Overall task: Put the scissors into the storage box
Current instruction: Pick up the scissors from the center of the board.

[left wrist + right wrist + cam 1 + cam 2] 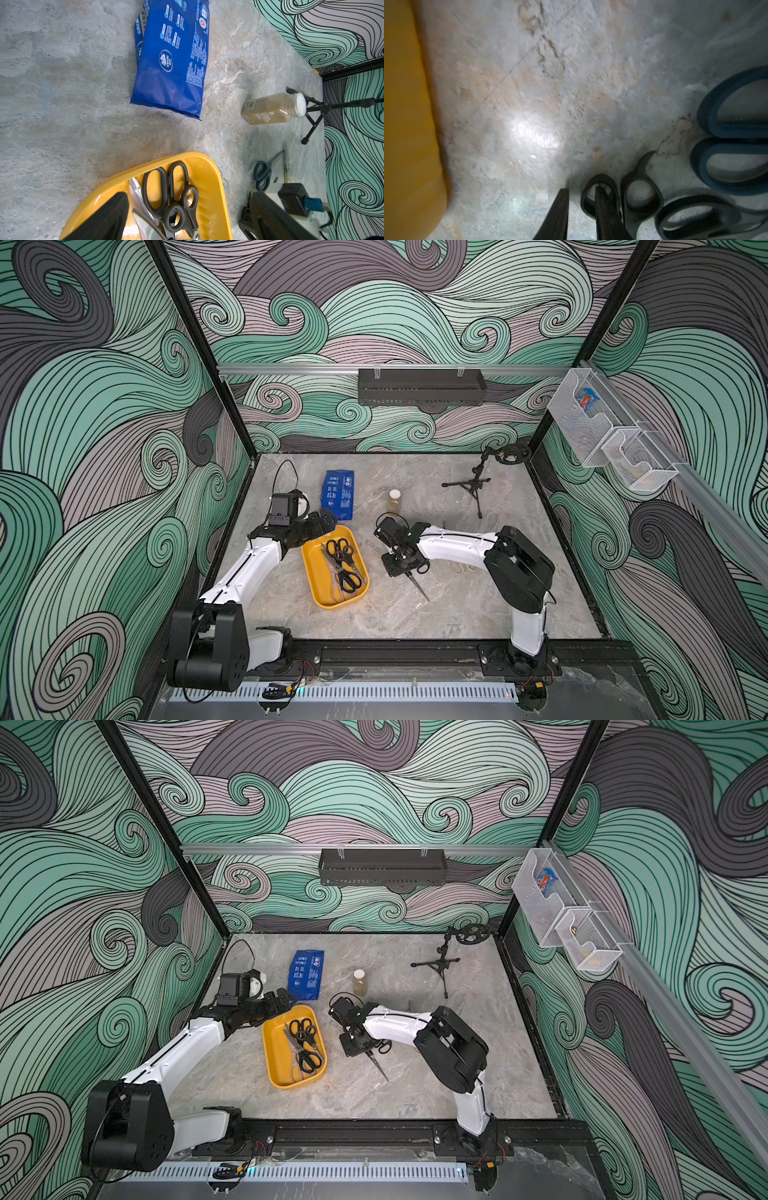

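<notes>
Already, several black-handled scissors (344, 566) lay in the yellow box (316, 576), which sat left of the desk's (457, 610) middle. Just right of the box, the right gripper (581, 191) reached down to a small black pair (638, 172) on the desk. Its jaws were slightly apart astride one handle ring. Blue-handled scissors (708, 116) and another black pair (695, 200) lay beside it. The left gripper (322, 522) hung over the box's far left corner; I could not tell how its jaws stood.
</notes>
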`<action>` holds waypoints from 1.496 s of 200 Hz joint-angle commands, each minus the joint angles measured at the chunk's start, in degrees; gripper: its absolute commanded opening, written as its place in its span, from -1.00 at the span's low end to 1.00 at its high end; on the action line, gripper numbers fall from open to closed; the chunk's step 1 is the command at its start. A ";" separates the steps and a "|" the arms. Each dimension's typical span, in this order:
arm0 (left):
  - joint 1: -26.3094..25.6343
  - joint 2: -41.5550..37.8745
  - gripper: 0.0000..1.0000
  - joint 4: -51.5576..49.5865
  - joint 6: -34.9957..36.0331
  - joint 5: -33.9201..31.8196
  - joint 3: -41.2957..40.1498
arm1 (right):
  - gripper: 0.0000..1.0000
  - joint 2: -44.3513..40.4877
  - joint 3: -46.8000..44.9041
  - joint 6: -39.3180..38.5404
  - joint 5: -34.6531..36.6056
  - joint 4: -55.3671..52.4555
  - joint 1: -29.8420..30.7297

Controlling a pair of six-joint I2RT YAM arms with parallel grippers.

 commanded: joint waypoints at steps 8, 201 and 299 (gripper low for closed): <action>-0.23 -0.90 0.91 -1.70 1.61 -1.06 1.67 | -0.46 4.12 0.13 0.65 2.57 -1.67 0.80; 0.01 -1.09 0.92 -2.17 1.54 -5.11 2.39 | -1.00 8.66 3.27 0.44 3.94 -2.96 2.93; 3.87 -2.31 0.95 -0.52 -2.28 -4.61 1.42 | -1.00 -4.13 11.26 0.44 -7.23 -3.06 -2.91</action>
